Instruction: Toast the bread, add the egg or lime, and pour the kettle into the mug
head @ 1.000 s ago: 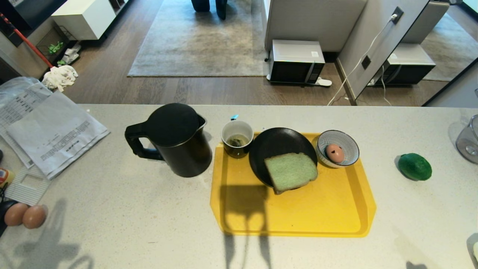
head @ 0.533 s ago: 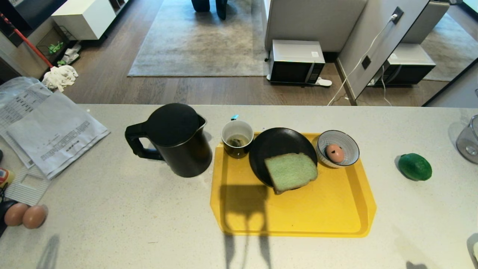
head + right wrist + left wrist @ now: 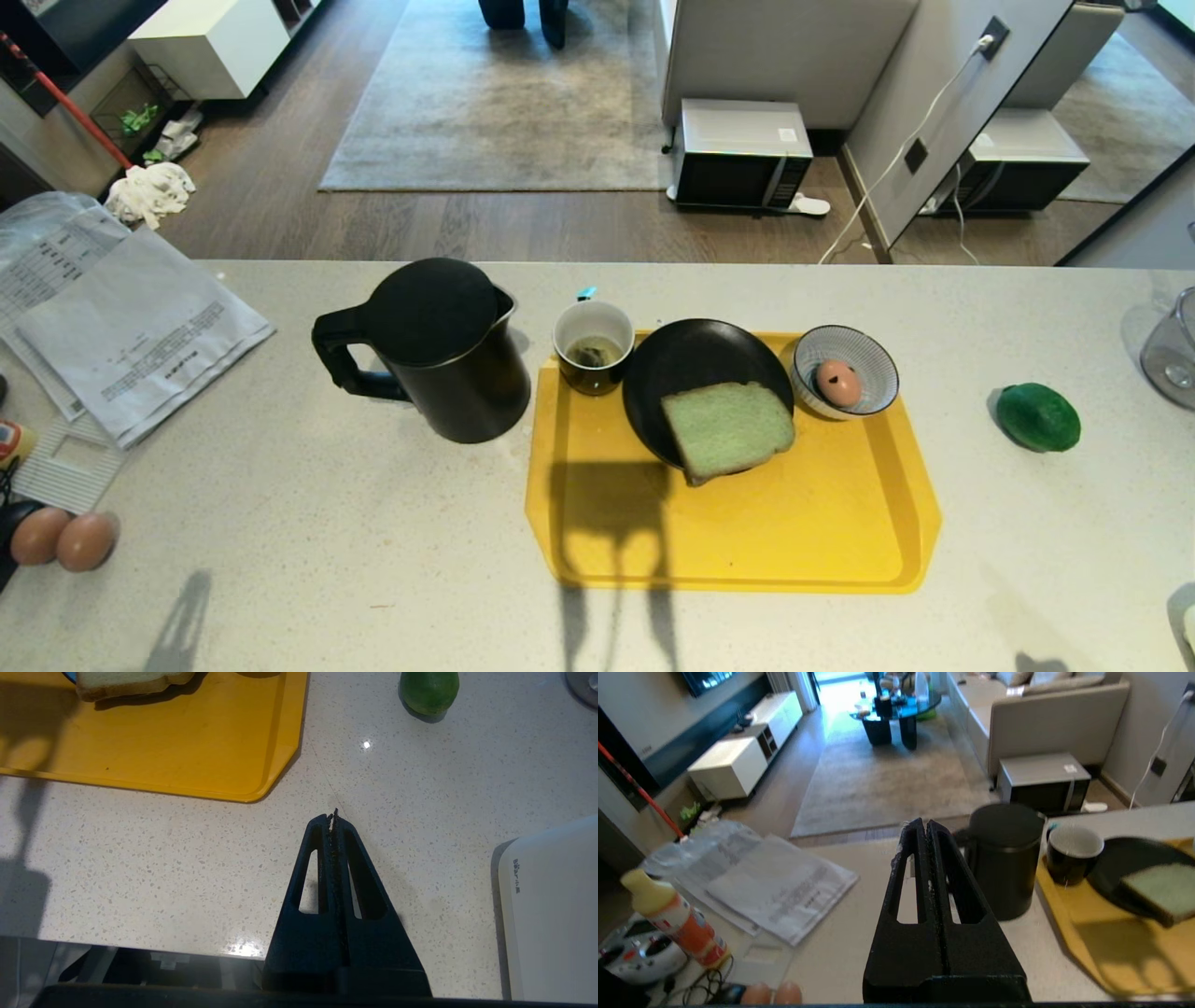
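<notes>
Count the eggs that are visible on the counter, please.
3. One small tan-pink egg lies in the blue-and-white striped bowl on the yellow plastic tray. Two brown eggs sit side by side at the counter's left edge. Others may be hidden outside the views.

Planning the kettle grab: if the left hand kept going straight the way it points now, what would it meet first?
Probably the kettle: the shut left hand points just beside its handle side, over bare counter. Depth is unclear, so it might slip past.

Bright overhead light; hard shadows on yellow tray (image 3: 840,541); sharp.
</notes>
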